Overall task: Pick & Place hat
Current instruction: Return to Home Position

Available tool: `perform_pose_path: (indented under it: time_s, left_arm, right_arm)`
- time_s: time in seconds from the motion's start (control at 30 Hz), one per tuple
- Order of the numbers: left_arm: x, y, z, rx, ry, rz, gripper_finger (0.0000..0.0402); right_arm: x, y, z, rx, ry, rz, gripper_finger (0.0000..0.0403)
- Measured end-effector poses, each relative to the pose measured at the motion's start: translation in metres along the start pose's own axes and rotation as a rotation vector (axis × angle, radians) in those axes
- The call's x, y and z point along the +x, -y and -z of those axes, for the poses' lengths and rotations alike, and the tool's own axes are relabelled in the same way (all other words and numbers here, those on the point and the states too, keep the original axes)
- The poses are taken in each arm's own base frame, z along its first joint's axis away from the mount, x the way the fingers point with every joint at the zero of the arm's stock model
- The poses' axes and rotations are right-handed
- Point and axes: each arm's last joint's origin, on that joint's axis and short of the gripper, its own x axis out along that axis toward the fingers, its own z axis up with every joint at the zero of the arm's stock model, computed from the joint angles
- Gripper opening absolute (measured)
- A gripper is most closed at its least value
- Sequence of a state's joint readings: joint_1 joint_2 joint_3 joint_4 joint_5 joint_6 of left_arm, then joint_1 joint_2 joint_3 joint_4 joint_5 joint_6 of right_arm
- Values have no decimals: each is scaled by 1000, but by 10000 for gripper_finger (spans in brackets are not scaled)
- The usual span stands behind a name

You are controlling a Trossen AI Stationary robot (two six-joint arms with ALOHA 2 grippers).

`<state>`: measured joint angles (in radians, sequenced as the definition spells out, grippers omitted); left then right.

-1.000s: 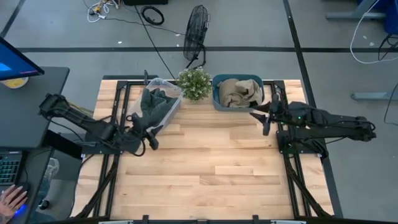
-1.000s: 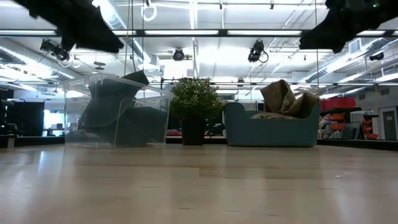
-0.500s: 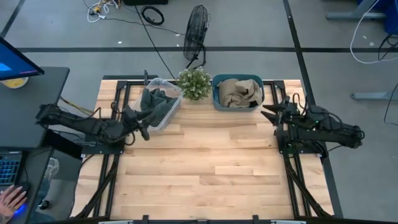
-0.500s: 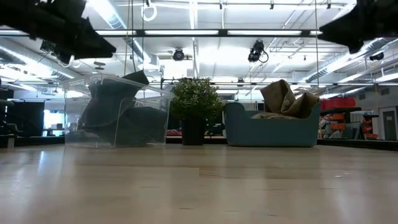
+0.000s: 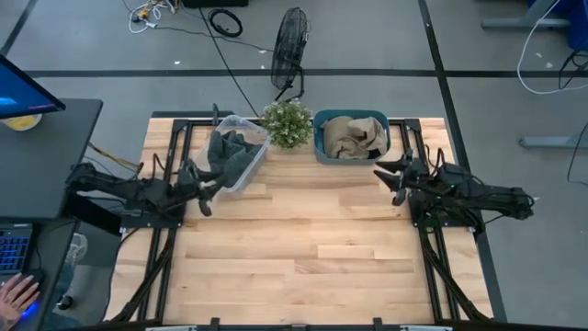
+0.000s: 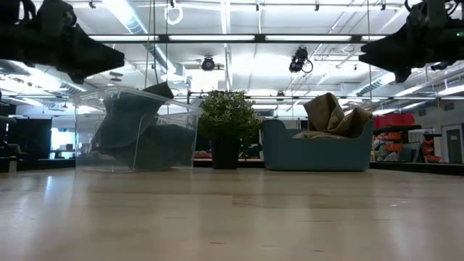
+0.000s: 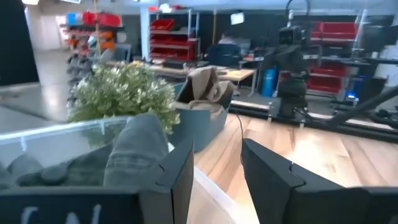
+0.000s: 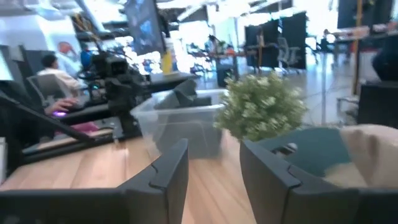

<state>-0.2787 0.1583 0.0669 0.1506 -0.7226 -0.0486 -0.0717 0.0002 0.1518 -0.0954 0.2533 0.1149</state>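
Dark grey hats [image 5: 230,150] lie piled in a clear plastic bin [image 5: 246,129] at the table's far left; they also show in the low view [image 6: 134,130] and the left wrist view [image 7: 134,149]. Tan hats [image 5: 354,138] fill a blue-grey bin [image 5: 322,147] at the far right; they also show in the low view [image 6: 330,116]. My left gripper [image 5: 204,179] hovers open and empty at the table's left edge, just near of the clear bin. My right gripper [image 5: 390,175] hovers open and empty at the right edge, near the blue-grey bin.
A small potted plant [image 5: 288,124] stands between the two bins at the far edge. The wooden tabletop [image 5: 303,248] spreads toward the near edge. A person's hand [image 5: 18,294] rests at a desk off the table's left.
My left gripper has drawn back from above the clear bin toward the table's left edge. My right gripper has pulled back toward the right edge, then come a little forward again toward the blue-grey bin. The hats have stayed in their bins.
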Motion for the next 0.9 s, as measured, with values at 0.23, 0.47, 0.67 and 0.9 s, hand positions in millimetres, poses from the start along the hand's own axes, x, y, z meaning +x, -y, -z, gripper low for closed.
perform_pose_path:
  time_s: [0.23, 0.47, 0.67, 0.9]
  left_arm:
    - [-4, -4, 8, 50, 41, 13, 139]
    - [-7, -6, 10, 52, 49, 35, 139]
    - [-7, -1, 13, 89, 33, 184, 139]
    - [-7, -1, 14, 112, 17, 197, 139]
  right_arm:
    - [6, -1, 17, -12, 20, -40, 146]
    - [9, -1, 33, 7, -9, -71, 146]
    - [9, -2, 34, 9, -18, -122, 146]
    - [9, -2, 35, -10, -25, -130, 146]
